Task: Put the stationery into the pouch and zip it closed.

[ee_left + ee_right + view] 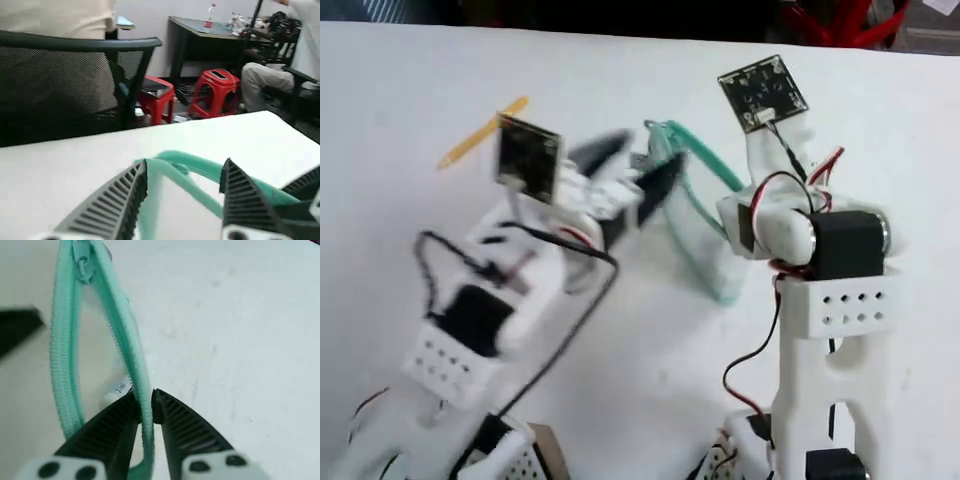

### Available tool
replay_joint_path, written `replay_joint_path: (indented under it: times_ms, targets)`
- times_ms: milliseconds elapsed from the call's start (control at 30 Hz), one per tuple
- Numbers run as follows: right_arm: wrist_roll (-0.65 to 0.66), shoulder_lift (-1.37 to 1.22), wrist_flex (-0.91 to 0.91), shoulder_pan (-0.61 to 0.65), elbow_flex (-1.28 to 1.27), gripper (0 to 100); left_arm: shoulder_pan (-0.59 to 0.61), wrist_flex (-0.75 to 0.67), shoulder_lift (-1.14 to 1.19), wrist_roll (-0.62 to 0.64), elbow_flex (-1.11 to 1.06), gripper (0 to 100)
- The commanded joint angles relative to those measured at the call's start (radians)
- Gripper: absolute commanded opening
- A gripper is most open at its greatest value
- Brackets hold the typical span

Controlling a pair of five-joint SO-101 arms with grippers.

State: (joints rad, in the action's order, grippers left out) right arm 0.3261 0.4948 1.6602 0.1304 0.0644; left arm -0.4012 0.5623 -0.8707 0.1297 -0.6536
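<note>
**A:** Where is the pouch?

**B:** The pouch (705, 235) lies on the white bench (620, 380) between my two arms. Its mint-green rim is parted.

**A:** And your right fingers?

**B:** My right fingers (122, 422) are closed on one strand of the pouch's rim, and the tips pinch it from both sides. The zipper pull (82, 265) sits at the end of the pouch farthest from them.

**A:** What about the left ones?

**B:** My left fingers (112, 202) are spread wide at the other end of the pouch. They hold nothing, and the green rim runs across the gap between them.

**A:** Is any stationery in sight?

**B:** A yellow pen (480, 133) lies flat on the bench, well apart from the pouch and beyond my left arm. I cannot tell whether anything is inside the pouch.
</note>
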Motion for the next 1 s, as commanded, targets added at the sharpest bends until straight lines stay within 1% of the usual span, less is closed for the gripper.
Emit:
replay_joint_path:
  times_ms: [0, 100, 200, 233, 300, 400, 500, 600, 667, 733, 767, 833, 900, 967]
  targets:
    - [0.000, 0.002, -0.025, -0.047, 0.005, 1.9, 0.170, 0.066, -0.025, -0.048, 0.115, 24]
    - [0.000, -0.005, -0.021, -0.058, 0.005, 1.9, 0.311, 0.089, 0.016, -0.051, 0.135, 24]
    - [0.000, -0.033, -0.019, -0.053, 0.005, 1.9, 0.426, 0.091, 0.142, -0.069, 0.166, 24]
    - [0.000, -0.044, -0.019, -0.051, 0.005, 1.9, 0.449, 0.095, 0.206, -0.106, 0.183, 24]
    - [0.000, -0.062, -0.019, -0.051, 0.005, 1.9, 0.478, 0.124, 0.363, -0.218, 0.247, 24]
    - [0.000, -0.073, -0.019, -0.056, 0.005, 1.9, 0.519, 0.224, 0.650, -0.436, 0.422, 24]
    - [0.000, -0.068, -0.018, -0.053, 0.005, 1.9, 0.575, 0.391, 0.952, -0.588, 0.704, 24]
    - [0.000, -0.070, -0.018, -0.050, 0.005, 1.9, 0.625, 0.588, 1.237, -0.698, 1.069, 24]
    - [0.000, -0.076, -0.019, -0.050, 0.005, 1.9, 0.651, 0.729, 1.419, -0.735, 1.320, 24]
    - [0.000, -0.076, -0.019, -0.050, 0.003, 1.9, 0.670, 0.845, 1.586, -0.740, 1.560, 24]
    - [0.000, -0.074, -0.019, -0.050, 0.003, 1.9, 0.679, 0.870, 1.670, -0.730, 1.680, 24]
    - [0.000, -0.070, -0.021, -0.036, 0.003, 1.9, 0.702, 0.868, 1.836, -0.680, 1.912, 24]
    - [0.000, -0.068, -0.018, -0.019, 0.003, 1.9, 0.722, 0.830, 1.998, -0.592, 2.136, 22]
    - [-0.002, -0.068, -0.018, -0.007, 0.000, 1.9, 0.728, 0.767, 2.158, -0.535, 2.334, 20]
